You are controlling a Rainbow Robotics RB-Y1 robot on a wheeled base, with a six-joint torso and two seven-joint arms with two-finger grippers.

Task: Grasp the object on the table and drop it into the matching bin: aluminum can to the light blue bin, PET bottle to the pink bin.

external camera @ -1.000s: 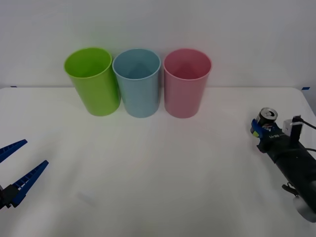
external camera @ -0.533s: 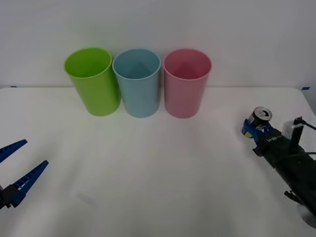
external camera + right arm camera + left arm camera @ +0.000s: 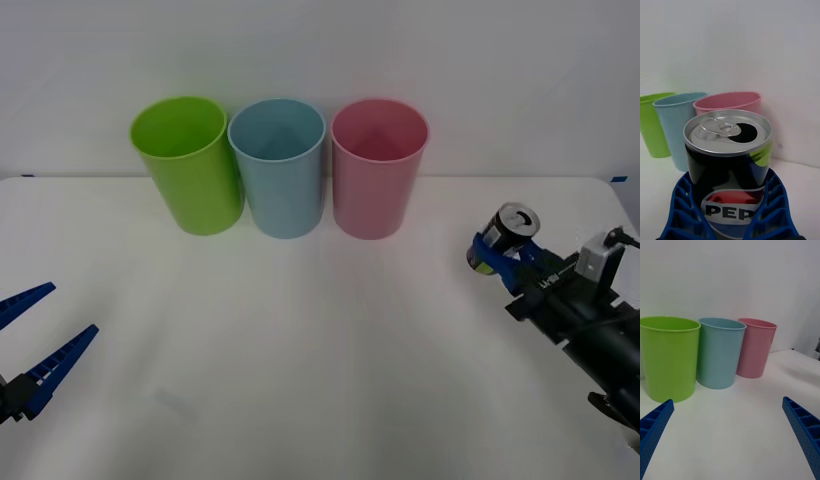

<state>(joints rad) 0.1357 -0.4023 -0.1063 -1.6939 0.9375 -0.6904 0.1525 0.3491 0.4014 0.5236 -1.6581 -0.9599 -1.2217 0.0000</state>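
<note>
My right gripper (image 3: 500,250) is shut on the aluminum can (image 3: 505,232), a small dark can with a silver top, held above the white table (image 3: 320,330) at its right side. Up close in the right wrist view, the blue ribbed fingers (image 3: 681,210) clasp the can (image 3: 728,157) on both sides, its tab opening facing up. The light blue bin (image 3: 278,165) stands at the back between a lime green bin (image 3: 188,162) and the pink bin (image 3: 378,165). My left gripper (image 3: 30,340) waits open at the table's left edge.
All three bins stand close together in a row at the far side, also seen from the left wrist: green bin (image 3: 668,356), light blue bin (image 3: 720,352), pink bin (image 3: 755,347). A white wall rises behind them.
My right gripper has carried the can up and to the left, toward the bins. The left arm has not moved.
</note>
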